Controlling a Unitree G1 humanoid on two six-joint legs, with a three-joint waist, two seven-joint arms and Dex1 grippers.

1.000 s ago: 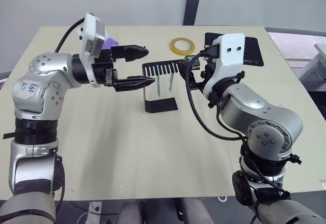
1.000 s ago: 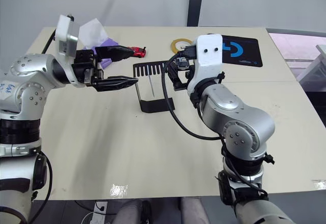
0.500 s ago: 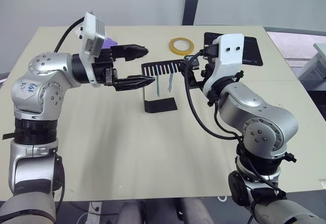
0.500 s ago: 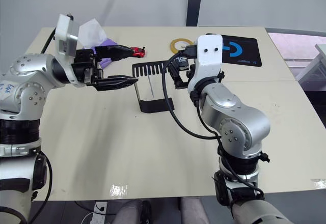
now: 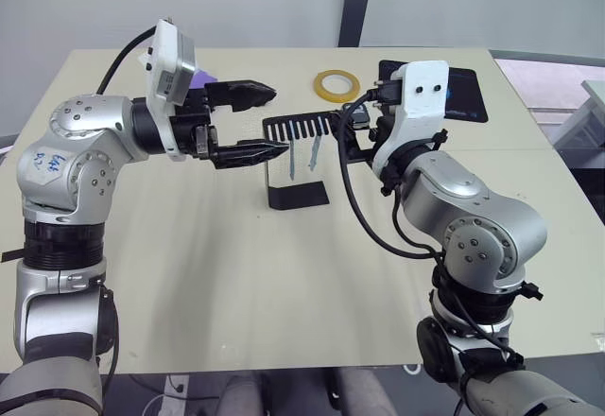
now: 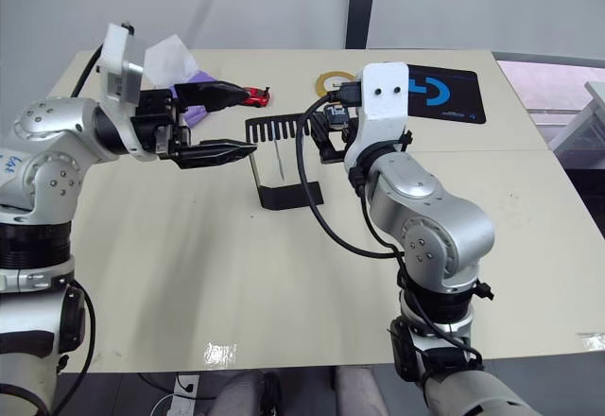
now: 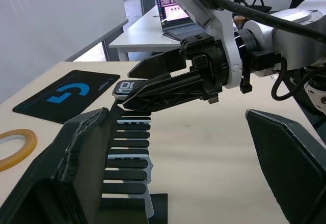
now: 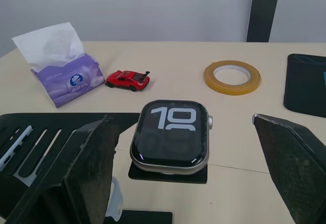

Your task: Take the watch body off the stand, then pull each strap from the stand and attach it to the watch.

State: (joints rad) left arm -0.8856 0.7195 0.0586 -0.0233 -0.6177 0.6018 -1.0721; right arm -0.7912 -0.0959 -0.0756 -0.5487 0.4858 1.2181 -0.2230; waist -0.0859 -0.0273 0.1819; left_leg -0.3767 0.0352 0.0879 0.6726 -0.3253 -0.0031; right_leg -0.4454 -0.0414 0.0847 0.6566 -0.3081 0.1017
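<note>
The black stand (image 5: 298, 195) rises mid-table, and its slotted top plate (image 5: 301, 130) reaches toward my right arm. Two pale blue-grey straps (image 5: 295, 159) (image 5: 315, 151) hang from the slots. On the plate's end nearest my right arm lies the watch body (image 8: 170, 135), its dark screen showing light digits. My right gripper (image 5: 352, 129) is open, with one finger (image 8: 91, 163) on each side of the watch body (image 7: 125, 86) and not touching it. My left gripper (image 5: 265, 121) stands open on the stand's other side, level with the top plate.
A yellow tape ring (image 5: 338, 84) and a black mat with a blue logo (image 6: 444, 93) lie behind the stand. A purple tissue pack (image 8: 58, 66) and a red toy car (image 8: 127, 79) sit at the back left. The table's near half is bare.
My right arm has edged slightly toward the stand. The left gripper has barely moved and stays open.
</note>
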